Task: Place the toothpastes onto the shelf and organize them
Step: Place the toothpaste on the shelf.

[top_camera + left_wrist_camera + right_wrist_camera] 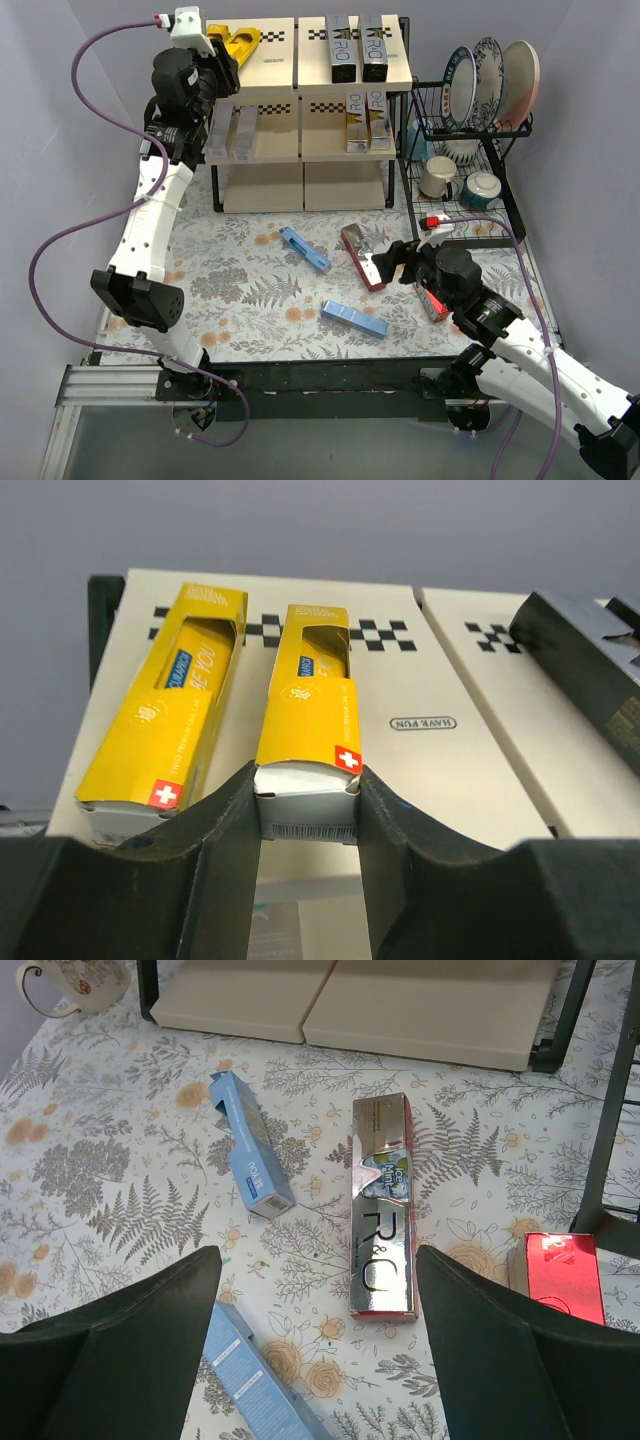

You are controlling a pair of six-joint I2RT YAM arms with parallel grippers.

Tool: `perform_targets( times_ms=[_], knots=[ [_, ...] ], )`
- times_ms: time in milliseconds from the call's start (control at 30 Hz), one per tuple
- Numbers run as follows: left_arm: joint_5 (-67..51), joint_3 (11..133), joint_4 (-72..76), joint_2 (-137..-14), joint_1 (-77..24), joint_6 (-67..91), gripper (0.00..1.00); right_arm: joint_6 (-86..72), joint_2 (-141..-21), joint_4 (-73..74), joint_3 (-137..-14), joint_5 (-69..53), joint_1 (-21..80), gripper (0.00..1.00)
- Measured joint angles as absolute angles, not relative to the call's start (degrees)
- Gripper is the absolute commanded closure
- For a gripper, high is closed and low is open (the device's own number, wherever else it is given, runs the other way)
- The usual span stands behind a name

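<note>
Left gripper (308,805), jaws pinching the near end of a yellow cardboard toothpaste carton (305,715) that lies on the cream top board of the black-framed shelf (430,770), beside a second yellow carton (165,730). Right gripper (318,1270), jaws spread, hovers over a mirror-silver carton (380,1220) lying flat on the floral tablecloth (120,1180). These cartons are probably light, thin-walled and crushable; the glossy silver one may slip, so a moderate hold across its narrow sides near mid-length seems best.

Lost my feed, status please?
Left gripper shut on yellow carton, top shelf. Right gripper open above silver carton on table. Other yellow carton close alongside.
</note>
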State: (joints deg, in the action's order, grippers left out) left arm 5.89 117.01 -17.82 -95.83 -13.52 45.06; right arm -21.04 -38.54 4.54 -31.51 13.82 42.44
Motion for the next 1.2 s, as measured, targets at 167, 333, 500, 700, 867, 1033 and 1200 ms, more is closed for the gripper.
perform_targets(
  times_ms=[167,333,500,700,867,1033,1200],
  knots=[
    [2.0,117.0,-18.5,-98.2,-12.5,45.5,0.71,-20.3,-39.1,4.3,-31.5,12.9,42.4,0.14],
    [0.1,116.9,-18.4,-98.1,-12.4,45.4,0.66,-19.5,-39.2,4.0,-31.5,12.1,42.4,0.13],
    [-0.6,115.4,-17.6,-97.6,-12.4,45.3,0.64,-19.3,-39.7,3.6,-31.5,11.7,42.4,0.14],
    [-0.7,112.4,-16.6,-95.9,-12.4,44.7,0.64,-19.3,-39.9,3.1,-31.5,11.3,42.4,0.14],
    [-0.7,109.5,-15.8,-93.7,-12.4,44.5,0.64,-19.3,-40.1,2.4,-31.5,11.1,42.4,0.14],
    [-0.4,107.9,-15.2,-92.5,-12.4,44.2,0.65,-19.3,-40.4,1.9,-31.5,10.7,42.4,0.14],
    [0.7,106.5,-14.1,-92.0,-12.5,43.8,0.67,-19.3,-40.6,1.5,-31.4,10.6,42.4,0.14]
  ],
)
